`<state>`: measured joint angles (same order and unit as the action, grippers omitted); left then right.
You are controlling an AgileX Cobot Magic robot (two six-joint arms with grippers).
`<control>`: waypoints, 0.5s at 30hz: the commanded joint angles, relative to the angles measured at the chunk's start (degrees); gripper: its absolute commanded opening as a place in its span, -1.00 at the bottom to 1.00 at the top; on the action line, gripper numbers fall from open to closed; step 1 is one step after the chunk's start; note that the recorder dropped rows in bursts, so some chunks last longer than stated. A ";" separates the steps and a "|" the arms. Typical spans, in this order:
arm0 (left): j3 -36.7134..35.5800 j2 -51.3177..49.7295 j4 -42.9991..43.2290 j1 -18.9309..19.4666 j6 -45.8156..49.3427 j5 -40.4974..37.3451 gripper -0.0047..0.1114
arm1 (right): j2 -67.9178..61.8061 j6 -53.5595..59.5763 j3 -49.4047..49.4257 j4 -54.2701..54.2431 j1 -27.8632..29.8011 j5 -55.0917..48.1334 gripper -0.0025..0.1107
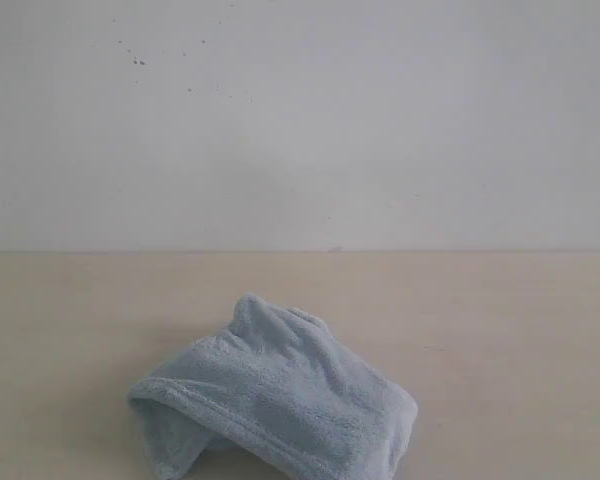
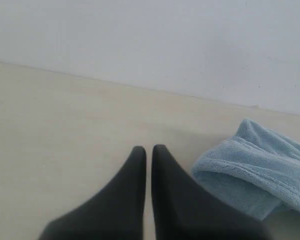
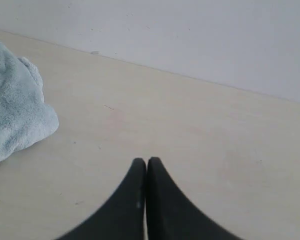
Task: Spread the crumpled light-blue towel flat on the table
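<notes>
The light-blue fluffy towel lies crumpled in a folded heap on the pale beige table, near its front edge and a little left of the middle. Neither arm shows in the exterior view. In the left wrist view my left gripper is shut with nothing between its black fingers, and the towel lies a short way beside it, apart from it. In the right wrist view my right gripper is shut and empty above bare table, with the towel well off to one side.
A plain white wall rises behind the table's far edge. Bare tabletop stretches to the left and right of the towel.
</notes>
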<state>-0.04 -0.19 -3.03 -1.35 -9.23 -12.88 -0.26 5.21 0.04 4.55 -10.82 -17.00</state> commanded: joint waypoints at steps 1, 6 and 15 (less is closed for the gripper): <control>0.04 0.19 0.10 0.15 0.35 1.09 -0.85 | 0.26 -0.22 -0.04 0.16 0.33 0.83 -0.96; 0.04 0.19 0.10 0.15 0.35 1.07 -0.85 | 0.26 -0.22 -0.04 0.16 0.33 0.83 -0.96; 0.04 0.19 0.10 0.15 0.35 1.07 -0.85 | 0.26 -0.22 -0.04 -0.07 0.33 3.18 -0.96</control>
<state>-0.04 -0.19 -3.03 -1.35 -9.12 -12.41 -0.26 5.21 0.04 4.55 -10.82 -16.48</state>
